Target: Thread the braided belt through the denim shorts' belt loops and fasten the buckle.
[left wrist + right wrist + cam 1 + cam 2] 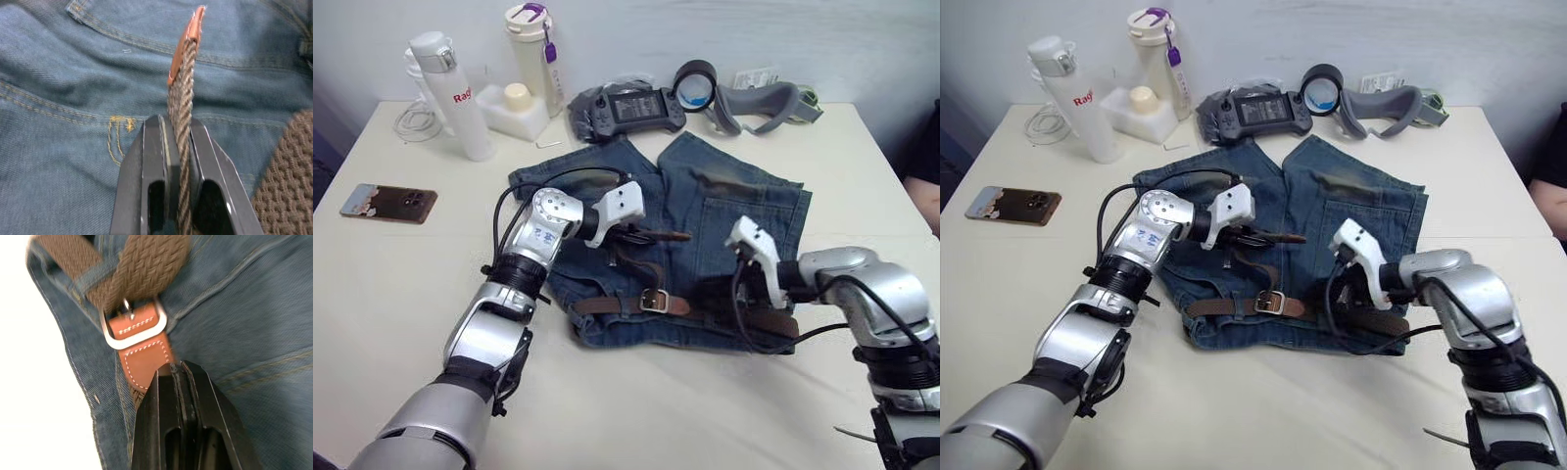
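On the denim shorts, left gripper pinches the braided belt tip; right gripper, closed, moves above the tab behind the buckle. Draw the tip slowly.

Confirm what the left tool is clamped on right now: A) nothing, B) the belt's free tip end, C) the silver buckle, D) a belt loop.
B. In the left wrist view the left tool is shut on the braided belt just below its leather-capped tip, above the denim shorts.
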